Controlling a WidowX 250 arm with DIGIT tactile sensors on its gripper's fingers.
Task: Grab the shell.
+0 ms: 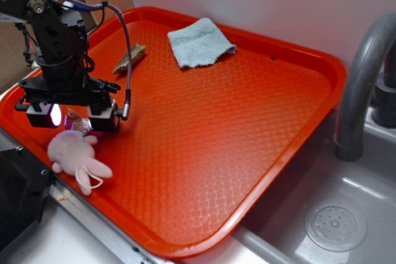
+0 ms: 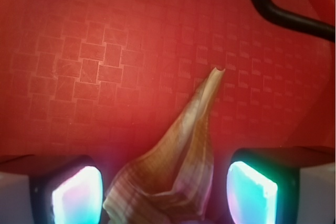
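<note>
the gripper (image 1: 72,117) hangs low over the near-left edge of the orange tray (image 1: 260,146), just behind the pink plush bunny (image 1: 75,156) that lies against the tray's rim. its two fingers stand apart, their glowing pads (image 2: 79,195) on either side of the shell (image 2: 176,174). in the wrist view the shell sits squarely in the gap, its wide ridged body between the pads and its narrow tip pointing away across the tray's waffled floor. there is a clear strip of tray between each pad and the shell, so nothing is clamped yet. in the exterior view the shell (image 1: 77,120) is only a small pale glint between the fingers, mostly hidden by them.

the arm appears to have been set this way so the pads can meet the shell's broad flanks and not its thin tip, which would likely slip out. the bunny is close to the fingers, so the closing looks to need care not to catch it. the flat brown piece (image 1: 129,59) and the blue cloth (image 1: 199,42) lie well apart toward the tray's far edge, out of the way. a black cable (image 2: 286,9) crosses the far-right corner of the wrist view.
</note>
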